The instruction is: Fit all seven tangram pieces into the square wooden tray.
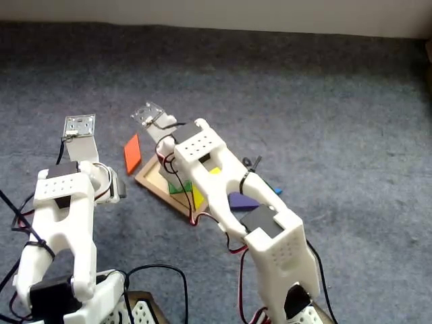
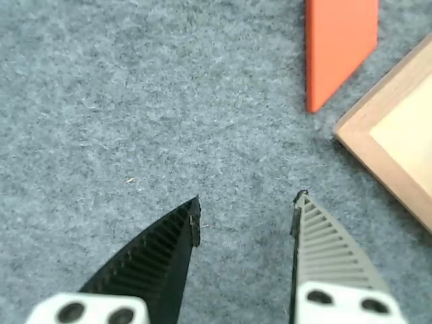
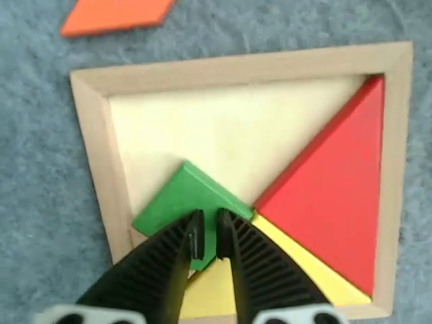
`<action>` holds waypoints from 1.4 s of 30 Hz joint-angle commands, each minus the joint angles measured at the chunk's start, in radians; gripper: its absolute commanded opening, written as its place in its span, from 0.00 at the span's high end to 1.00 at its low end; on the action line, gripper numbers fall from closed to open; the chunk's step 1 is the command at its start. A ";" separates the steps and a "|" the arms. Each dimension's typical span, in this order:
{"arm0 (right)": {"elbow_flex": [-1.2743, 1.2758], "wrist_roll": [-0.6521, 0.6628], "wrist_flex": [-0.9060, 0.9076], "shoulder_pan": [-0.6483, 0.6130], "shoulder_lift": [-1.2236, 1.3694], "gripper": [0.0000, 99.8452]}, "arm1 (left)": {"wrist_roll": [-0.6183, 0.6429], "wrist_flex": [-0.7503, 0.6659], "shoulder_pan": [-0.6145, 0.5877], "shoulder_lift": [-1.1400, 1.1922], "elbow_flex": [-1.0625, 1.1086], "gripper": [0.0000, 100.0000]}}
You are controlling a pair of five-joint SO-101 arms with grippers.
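Observation:
The square wooden tray (image 3: 88, 135) holds a large red triangle (image 3: 331, 196) along one side, with a yellow piece (image 3: 297, 270) beside it. A green square (image 3: 182, 196) lies tilted in the tray's corner. My right gripper (image 3: 208, 233) is pinched on its near corner, the fingers almost together. In the high view the right arm covers most of the tray (image 1: 150, 181). The orange parallelogram (image 1: 133, 153) lies on the carpet just outside the tray's left corner. My left gripper (image 2: 246, 202) hangs open over bare carpet, short of the orange parallelogram (image 2: 337, 40) and the tray (image 2: 378, 115).
A purple triangle (image 1: 241, 200) and a blue piece (image 1: 277, 190) lie on the carpet to the right of the tray, partly under the right arm. Grey carpet stretches all around. Cables trail from both arms near the front.

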 commanded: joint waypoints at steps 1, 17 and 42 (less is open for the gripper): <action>0.021 -0.005 0.085 0.013 -0.013 0.95 | 0.003 -0.015 -0.007 -0.033 -0.001 0.77; 0.302 -0.008 0.058 0.061 -0.556 0.99 | 0.005 -0.075 0.019 -0.033 0.028 0.77; 0.776 -0.376 -0.245 0.234 -0.895 0.97 | 0.005 -0.078 0.019 -0.033 0.030 0.77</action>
